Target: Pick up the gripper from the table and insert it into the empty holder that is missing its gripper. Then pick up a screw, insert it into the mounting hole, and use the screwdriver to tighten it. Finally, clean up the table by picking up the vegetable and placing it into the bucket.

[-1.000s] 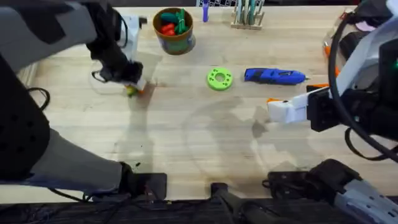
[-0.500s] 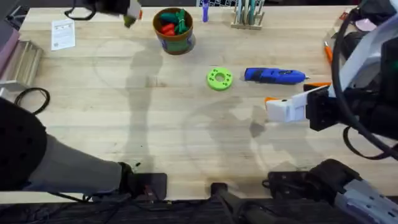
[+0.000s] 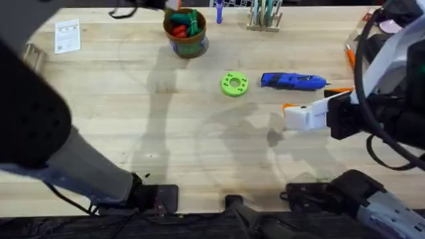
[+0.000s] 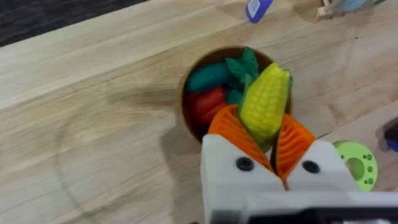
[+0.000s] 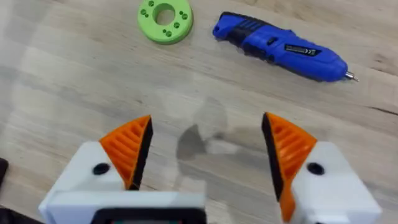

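Observation:
My left gripper [image 4: 261, 118] is shut on the yellow-green vegetable [image 4: 266, 99] and holds it just above the bucket [image 4: 185, 112], which contains red and green toy vegetables. Seen from overhead, the left gripper [image 3: 172, 5] sits at the far edge over the bucket [image 3: 188, 45]. The blue screwdriver [image 3: 293, 81] lies right of centre, and it also shows in the right wrist view as the screwdriver [image 5: 280, 46]. Just in front of it, my right gripper [image 3: 287, 114] hovers open and empty; its wrist view shows the right gripper [image 5: 206, 121] over bare wood. The small gripper part and the screw are out of view.
A green disc [image 3: 234, 83] lies between bucket and screwdriver. A wooden rack [image 3: 264, 18] stands at the back edge. A paper card [image 3: 68, 34] lies at the far left, and a slim orange tool [image 3: 350, 54] at the right edge. My left arm looms over the table's left side.
My left gripper has lifted the vegetable off the table's left side and carried it back and to the right, over the bucket. The right arm has not moved.

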Robot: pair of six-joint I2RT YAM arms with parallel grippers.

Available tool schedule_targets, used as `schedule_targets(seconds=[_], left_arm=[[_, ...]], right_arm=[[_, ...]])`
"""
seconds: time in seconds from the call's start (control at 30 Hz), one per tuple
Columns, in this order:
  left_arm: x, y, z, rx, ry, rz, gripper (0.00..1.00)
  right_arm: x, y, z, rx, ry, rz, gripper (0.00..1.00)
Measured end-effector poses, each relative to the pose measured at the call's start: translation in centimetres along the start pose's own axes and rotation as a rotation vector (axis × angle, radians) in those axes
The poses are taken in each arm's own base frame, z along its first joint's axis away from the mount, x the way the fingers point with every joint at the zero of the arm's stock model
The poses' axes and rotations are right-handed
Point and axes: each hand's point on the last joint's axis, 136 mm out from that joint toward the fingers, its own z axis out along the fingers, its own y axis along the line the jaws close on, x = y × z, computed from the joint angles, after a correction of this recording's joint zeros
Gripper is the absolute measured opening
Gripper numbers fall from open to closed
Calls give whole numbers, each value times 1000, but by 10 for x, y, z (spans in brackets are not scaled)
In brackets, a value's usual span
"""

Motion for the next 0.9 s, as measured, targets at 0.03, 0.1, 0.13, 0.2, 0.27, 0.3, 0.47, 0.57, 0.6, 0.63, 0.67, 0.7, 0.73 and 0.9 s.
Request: schedule_targets(seconds=[0.03,0.1,0.13,0.2,0.27,0.3,0.47,0.57,0.6,0.63,0.67,0.7,0.73,0.9], left_arm=[[3,-2,8,9,11,1,32],[9,-4,20,21,31,-2,32],[12,-4,25,25,40,-4,32],[17,-3,30,28,54,-9,32],[17,-2,30,27,54,-9,228],[16,-2,30,27,51,-9,378],[18,0,28,24,57,-22,974],[18,1,18,18,61,-36,985],[17,1,12,16,60,-38,985],[16,0,4,13,59,-43,985],[14,-2,-6,11,54,-43,985],[12,-4,-16,8,49,-44,987],[10,-7,-29,1,45,-46,985],[17,-22,-98,-62,59,-45,987]], right_arm=[[0,0,0,0,0,0,992],[0,0,0,-2,1,0,992],[0,0,0,-2,0,0,991],[0,0,0,-2,1,0,991],[0,0,0,-2,0,0,992],[0,0,0,-2,0,0,992],[0,0,0,-2,0,0,992],[0,0,0,-2,1,0,991],[0,0,0,-2,1,0,991],[0,0,0,-2,0,0,991],[0,0,0,-2,1,0,991],[0,0,0,-2,1,0,991],[0,0,0,-2,0,0,991],[0,0,0,-2,0,0,991]])
